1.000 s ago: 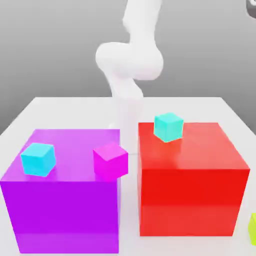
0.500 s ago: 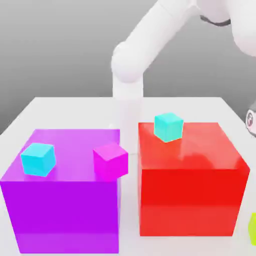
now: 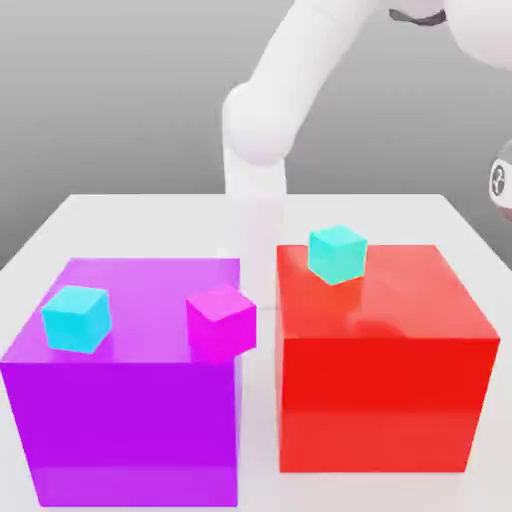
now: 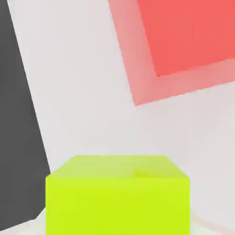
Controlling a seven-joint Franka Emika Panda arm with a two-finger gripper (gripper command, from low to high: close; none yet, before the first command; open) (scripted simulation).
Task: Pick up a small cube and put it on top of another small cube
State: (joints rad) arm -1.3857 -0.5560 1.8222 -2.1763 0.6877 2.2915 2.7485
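Note:
A small cyan cube [image 3: 76, 318] and a small magenta cube [image 3: 221, 321] rest on top of the big purple block [image 3: 130, 410]. The magenta one sits at that block's edge nearest the red block. Another small cyan cube [image 3: 336, 253] sits on the big red block [image 3: 385, 390], near its far corner. A yellow-green cube [image 4: 117, 197] looms very close in the hand view, with the white table [image 4: 82, 92] and the red block [image 4: 193, 36] behind it. Part of my gripper [image 3: 503, 180] shows at the exterior view's right edge, well above the table.
The white arm [image 3: 265, 110] rises behind the two big blocks and bends toward the exterior view's right. A narrow gap separates the purple and red blocks. The table's dark edge [image 4: 18, 137] shows in the hand view.
The arm has swung toward the exterior view's right and the hand has risen at that edge. The yellow-green cube has left the lower right corner of the exterior view.

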